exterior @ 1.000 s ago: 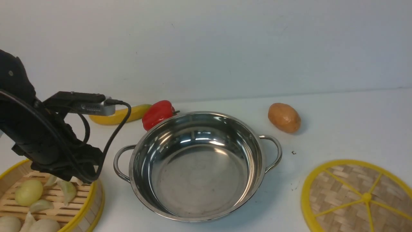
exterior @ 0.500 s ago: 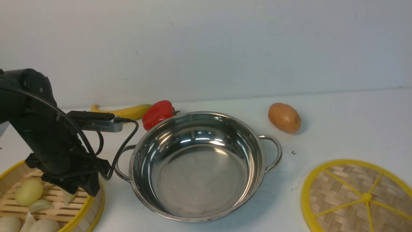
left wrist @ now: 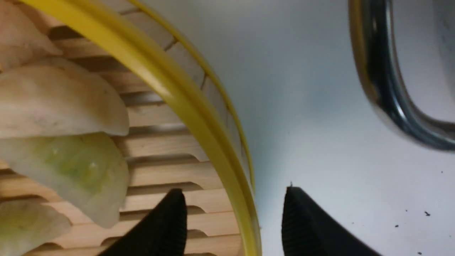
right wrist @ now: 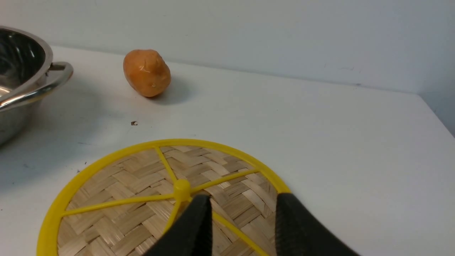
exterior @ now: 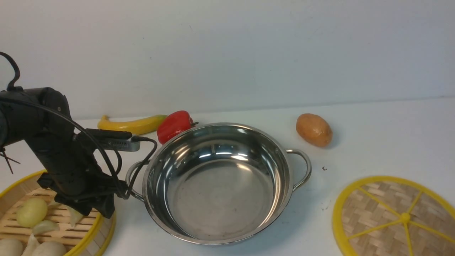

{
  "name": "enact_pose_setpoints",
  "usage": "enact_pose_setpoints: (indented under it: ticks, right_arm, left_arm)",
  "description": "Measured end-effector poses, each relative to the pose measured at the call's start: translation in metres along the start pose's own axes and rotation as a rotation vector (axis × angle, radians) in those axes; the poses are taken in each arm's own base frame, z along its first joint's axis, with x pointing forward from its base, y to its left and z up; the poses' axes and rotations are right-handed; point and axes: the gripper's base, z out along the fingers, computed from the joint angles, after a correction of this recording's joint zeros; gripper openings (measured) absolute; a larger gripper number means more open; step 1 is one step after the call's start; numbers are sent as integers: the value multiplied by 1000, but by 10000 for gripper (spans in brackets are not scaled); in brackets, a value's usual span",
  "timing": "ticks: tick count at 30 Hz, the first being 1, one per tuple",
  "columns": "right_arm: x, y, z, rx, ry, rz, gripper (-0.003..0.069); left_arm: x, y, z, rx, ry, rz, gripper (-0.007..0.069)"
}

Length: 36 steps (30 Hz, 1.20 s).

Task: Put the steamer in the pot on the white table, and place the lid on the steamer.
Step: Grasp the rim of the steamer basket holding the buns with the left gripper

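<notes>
Two arms are at work here, though only one shows from the front. At the far left of the white counter (exterior: pixel 384 135) sits the round bamboo steamer basket with yellow rims (exterior: pixel 60 233), toy dumplings on its slats, not yet lifted. The black left arm (exterior: pixel 67 167) leans down over the side nearest the pot. The left jaws are spread astride the rim, with one black finger (left wrist: pixel 167 227) inside over the slats and the other outside above bare counter. I take that straddle as chosen so a squeeze pinches the thin wall, the only part narrow enough to grip. Behind lie a yellow banana (exterior: pixel 131 125) and a red bell pepper (exterior: pixel 174 125). The wide shiny steel pot with two loop handles (exterior: pixel 220 199) stands empty just beside the basket, so the carry should be short. Past a brown potato (exterior: pixel 314 129), the flat woven lid with yellow spokes (exterior: pixel 384 213) lies on the counter at the right. The right jaws, parted and gripping nothing, point nearly level, high and well back from its small centre knob (right wrist: pixel 182 185), waiting, I would guess, to take the lid once the basket is in.
</notes>
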Motion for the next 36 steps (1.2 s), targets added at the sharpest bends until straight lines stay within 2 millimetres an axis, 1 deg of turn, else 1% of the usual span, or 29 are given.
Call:
enact_pose_setpoints:
  ticks: [7, 24, 32, 36]
  right_arm:
    - [0, 0, 0, 0, 0, 0, 241]
    - [0, 0, 0, 0, 0, 0, 241]
    - [0, 0, 0, 0, 0, 0, 241]
    - [0, 0, 0, 0, 0, 0, 241]
  left_arm:
    - [0, 2, 0, -21, -2, 14, 347]
    - [-7, 1, 0, -14, -72, -7, 347]
    - [-6, 1, 2, -10, -57, -30, 347]
    - [-5, 1, 11, 1, 0, -47, 347]
